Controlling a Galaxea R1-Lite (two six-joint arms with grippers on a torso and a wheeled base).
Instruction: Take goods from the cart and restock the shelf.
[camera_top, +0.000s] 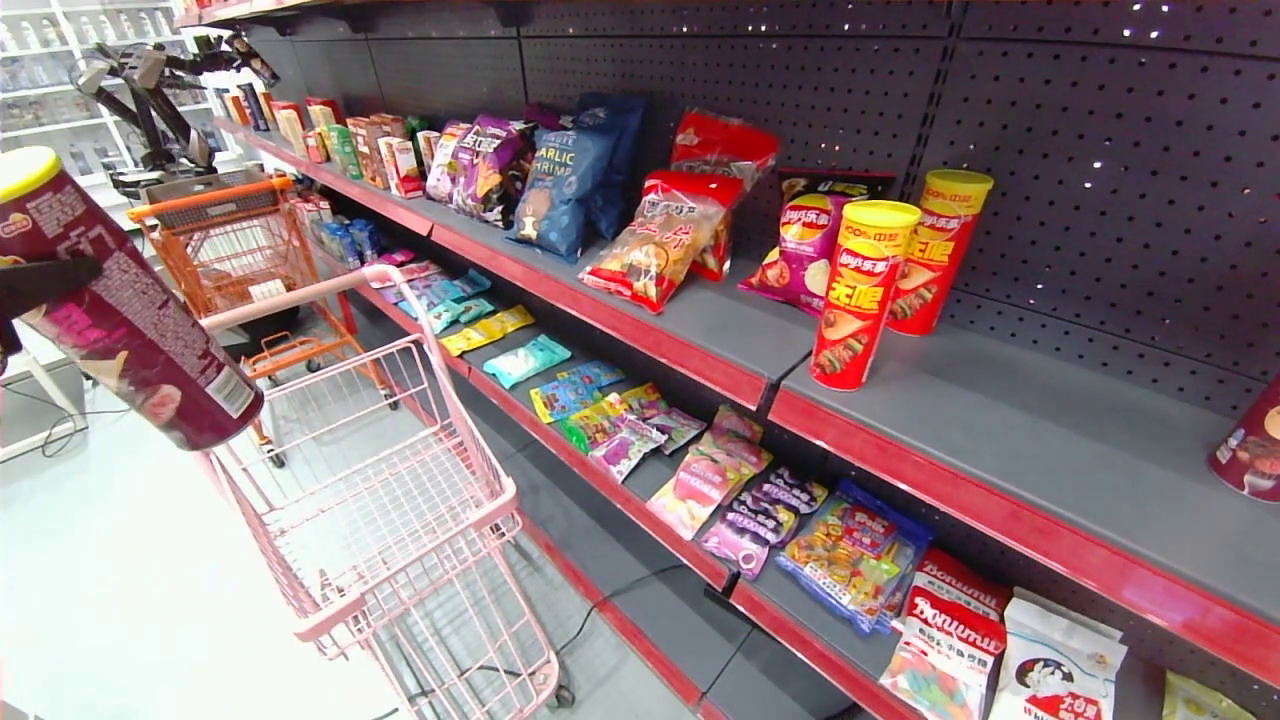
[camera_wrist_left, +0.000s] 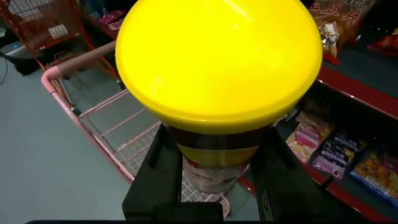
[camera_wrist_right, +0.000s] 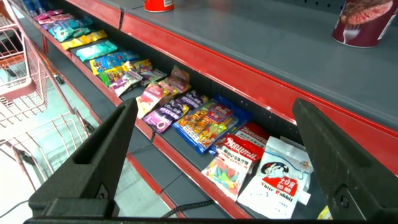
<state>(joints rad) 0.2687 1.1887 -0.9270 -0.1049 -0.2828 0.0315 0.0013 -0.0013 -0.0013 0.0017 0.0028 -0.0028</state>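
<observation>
Head view: chip can (camera_top: 130, 310), dark red with a yellow lid, tilted in the air at far left above the pink cart (camera_top: 400, 500). A black finger (camera_top: 50, 278) lies across its side. Two red cans (camera_top: 862, 295) stand upright on the grey shelf (camera_top: 1000, 440).

Left wrist view: left gripper (camera_wrist_left: 214, 180) clamped on the can's body just below the lid (camera_wrist_left: 217, 59).

Right wrist view: right gripper (camera_wrist_right: 217, 155) spread wide, nothing in it, above the lower shelf's candy bags (camera_wrist_right: 205, 121).

Handling, judged: a light, stiff tube, glossy and likely slippery, with fragile chips inside. Hold it mid-body, firm but not crushing. The lid would likely pop off.
</observation>
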